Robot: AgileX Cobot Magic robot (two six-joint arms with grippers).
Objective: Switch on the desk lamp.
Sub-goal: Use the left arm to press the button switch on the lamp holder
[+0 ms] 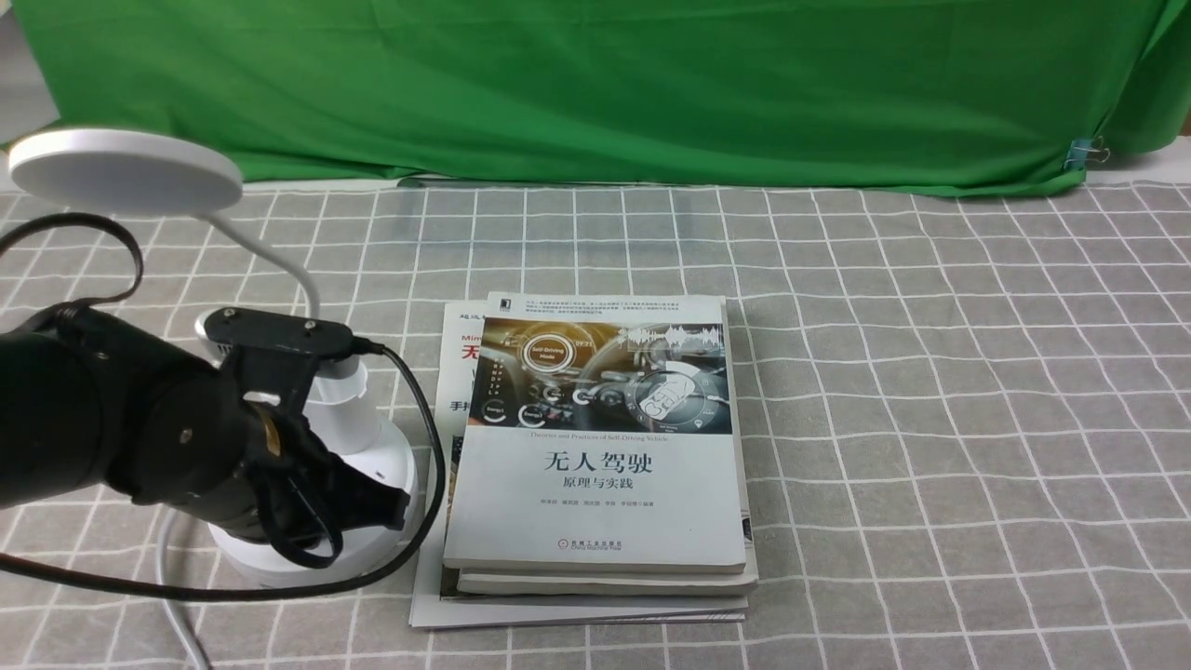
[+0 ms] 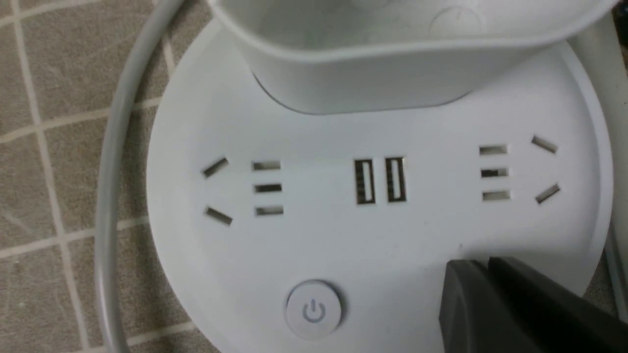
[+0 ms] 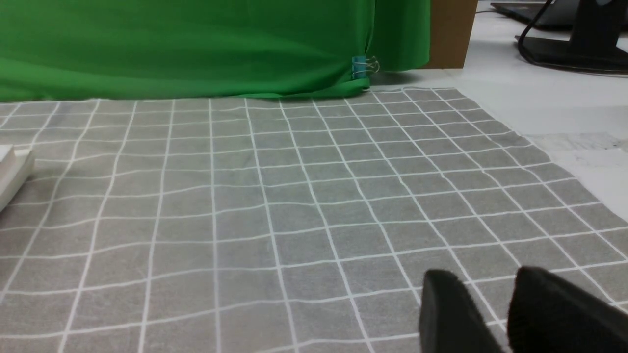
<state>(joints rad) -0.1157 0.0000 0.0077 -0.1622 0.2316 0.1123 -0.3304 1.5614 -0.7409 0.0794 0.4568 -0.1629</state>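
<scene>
The white desk lamp stands at the table's left, its flat disc head raised on a thin bent neck above the round base. My left gripper is low over that base, shut and holding nothing. In the left wrist view its closed tips rest on or just above the base, beside the round power button but off it. Two USB ports, sockets and the small cup lie beyond. My right gripper hovers open over bare cloth, outside the front view.
A stack of books lies right beside the lamp base. The lamp's white cord curves off the near table edge. Grey checked cloth covers the table, and a green backdrop hangs behind, pinned by a clip.
</scene>
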